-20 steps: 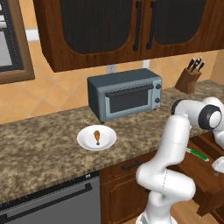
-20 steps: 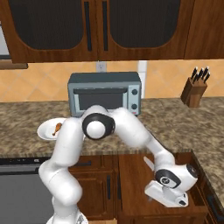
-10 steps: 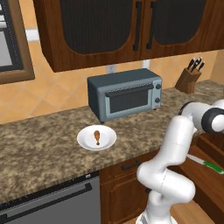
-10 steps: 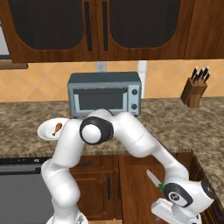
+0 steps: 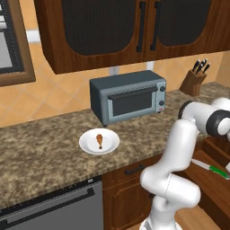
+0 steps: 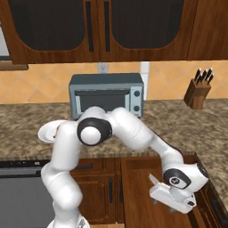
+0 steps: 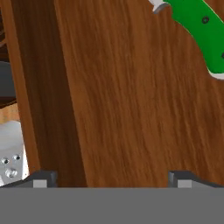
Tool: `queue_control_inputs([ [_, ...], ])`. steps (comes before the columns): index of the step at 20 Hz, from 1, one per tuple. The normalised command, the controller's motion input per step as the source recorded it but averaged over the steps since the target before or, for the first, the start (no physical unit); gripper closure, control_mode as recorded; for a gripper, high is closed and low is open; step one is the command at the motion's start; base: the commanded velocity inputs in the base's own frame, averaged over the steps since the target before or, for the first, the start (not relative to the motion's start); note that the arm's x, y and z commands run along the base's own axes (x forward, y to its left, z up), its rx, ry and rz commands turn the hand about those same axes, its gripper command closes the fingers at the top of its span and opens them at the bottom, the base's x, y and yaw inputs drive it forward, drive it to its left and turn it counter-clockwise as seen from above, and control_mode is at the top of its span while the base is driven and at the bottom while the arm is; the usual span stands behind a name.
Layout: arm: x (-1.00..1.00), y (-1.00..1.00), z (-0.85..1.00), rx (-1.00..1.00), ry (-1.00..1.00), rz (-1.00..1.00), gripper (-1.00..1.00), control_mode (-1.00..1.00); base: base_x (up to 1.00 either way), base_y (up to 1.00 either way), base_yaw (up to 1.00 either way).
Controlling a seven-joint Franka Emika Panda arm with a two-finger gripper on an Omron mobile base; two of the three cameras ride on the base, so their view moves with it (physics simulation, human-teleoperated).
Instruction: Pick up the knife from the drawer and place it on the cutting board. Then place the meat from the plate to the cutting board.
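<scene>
my claw (image 7: 109,177) is wide open over the drawer (image 7: 131,109) floor, but the knife (image 7: 199,30) sits off-center, so I'd probably close on nothing.

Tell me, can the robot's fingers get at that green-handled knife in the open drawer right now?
Probably yes. The knife lies bare on the floor of the open drawer, nothing on top of it. The open gripper is already down over the drawer floor, but off to one side of the handle, so it must shift across first.
</scene>
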Motion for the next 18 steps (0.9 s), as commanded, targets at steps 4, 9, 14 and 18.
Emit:
queue_control_inputs([
  [4,0.41,0.24,-0.08,-0.14,0.0,0.07,-1.0,-1.0,0.0,0.0,0.0],
  [9,0.21,0.0,-0.27,-0.16,-0.08,0.09,-1.0,-1.0,0.0,0.0,0.0],
  [14,0.4,0.0,-0.12,-0.13,0.0,0.06,-1.0,-1.0,0.0,0.0,0.0],
  [18,0.39,-0.06,0.02,-0.02,0.0,0.02,-1.0,-1.0,0.0,0.0,0.0],
])
